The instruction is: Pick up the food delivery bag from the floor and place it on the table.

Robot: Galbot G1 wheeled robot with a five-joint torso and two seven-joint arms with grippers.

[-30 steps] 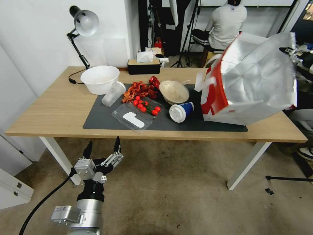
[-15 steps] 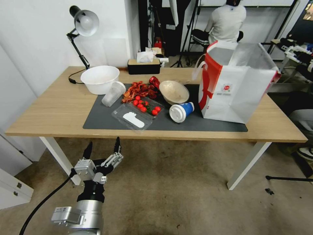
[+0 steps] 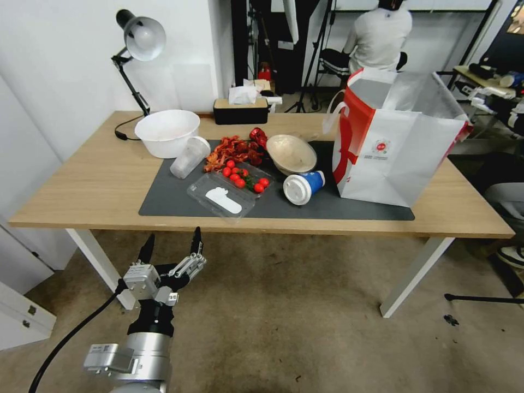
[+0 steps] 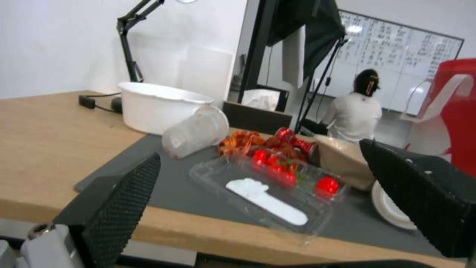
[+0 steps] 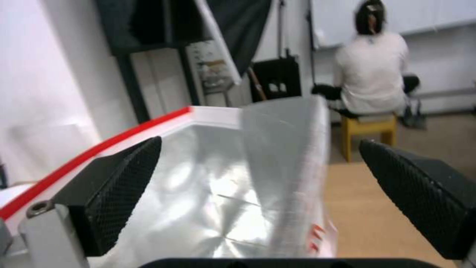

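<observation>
right wrist view has the right gripper point(image 5: 258, 193) with its two black ribbed fingers point(image 5: 124, 186) spread wide apart, gripping nothing, facing the open mouth of the food delivery bag point(image 5: 238, 178). the silver foil lining and a red top edge of the bag lie between and just past the fingers, and bare wood of the table point(image 5: 367, 219) shows beside the bag.

in the head view the left gripper point(image 3: 170, 246) hangs low in front of the table's near edge, over the floor, fingers spread and holding nothing. its wrist view looks across the tabletop point(image 4: 44, 137) at a clear plastic tray point(image 4: 267, 193) with cherry tomatoes.

the food delivery bag point(image 3: 401, 147) stands upright on the right part of the table point(image 3: 82, 185), its base partly on the dark grey mat point(image 3: 169, 199) and partly on bare wood. its mouth is open, a white strap handle droops on the side toward the middle, and a small round red logo faces the robot.

just beside the bag a blue cup point(image 3: 304, 186) with a white lid lies on its side on the mat. near it are a tan bowl point(image 3: 291, 153), a pile of red food point(image 3: 234, 148), a tipped clear cup point(image 3: 189, 157) and a white bowl point(image 3: 167, 132). a desk lamp point(image 3: 139, 41) and a tissue box point(image 3: 240, 111) are at the far edge.
</observation>
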